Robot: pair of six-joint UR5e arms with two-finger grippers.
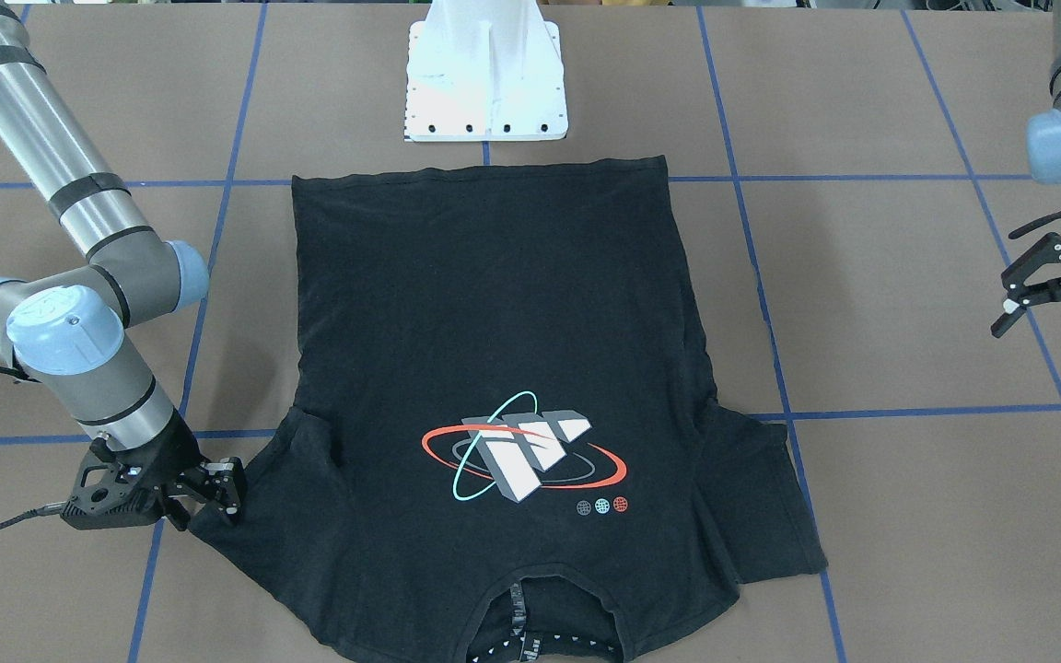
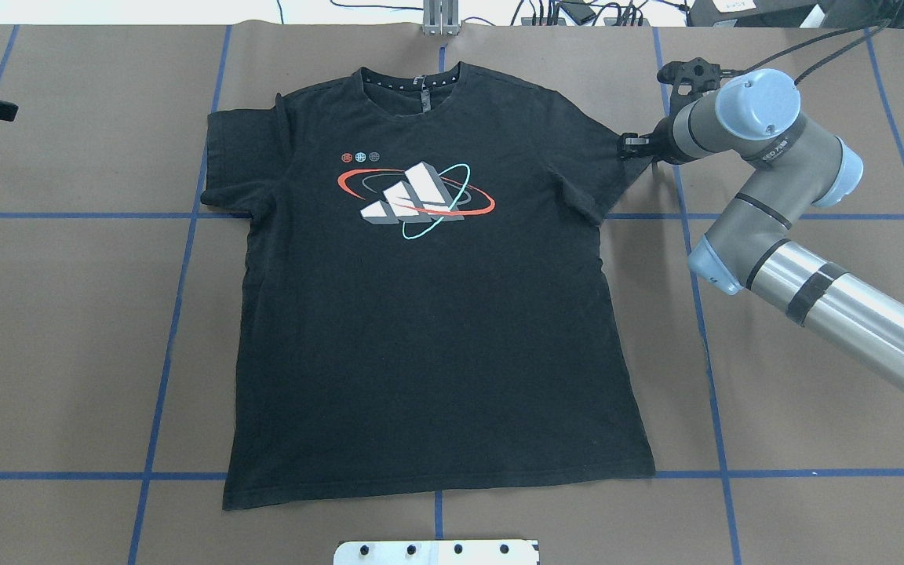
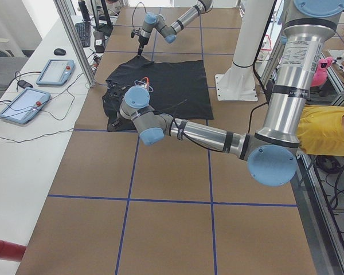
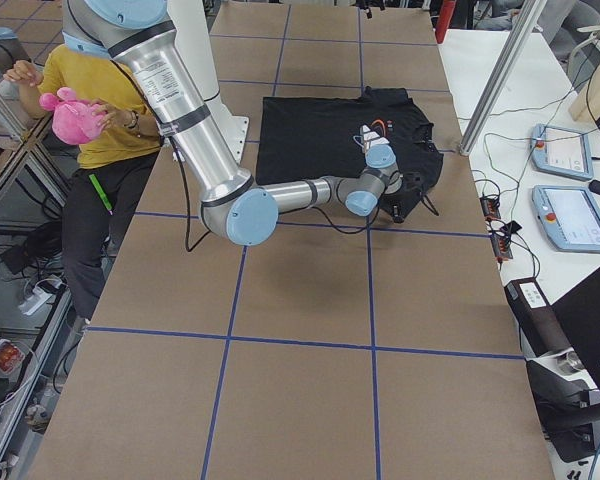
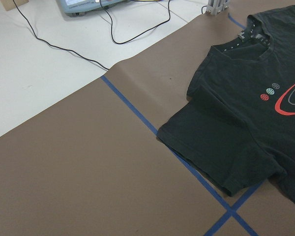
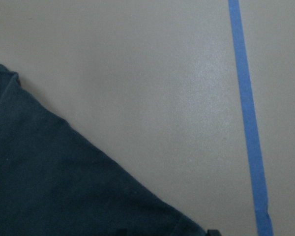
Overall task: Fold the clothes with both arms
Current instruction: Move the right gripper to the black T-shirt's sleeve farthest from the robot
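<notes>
shirt [image 2: 421,329] spread flat, print up, on table [image 2: 67,353]. one sleeve's edge right at right gripper [image 1: 213,502], set low by the cloth; clamped on it or merely beside it, cannot tell. other sleeve well apart from left gripper [image 1: 1044,354], jaws spread wide, holding nothing.

Silver arms [image 2: 860,322] — blue joint caps [image 2: 758,102]

Surface [image 2: 67,353]: wide, covered in brown paper, marked into large squares by blue tape lines [image 2: 162,369]. Black T-shirt [image 2: 421,329] lies flat on it, print side up and both sleeves spread. Collar points away from the robot. Hem lies near the white mount base [image 1: 486,83], not touching it. Base stands on the same surface.
</notes>
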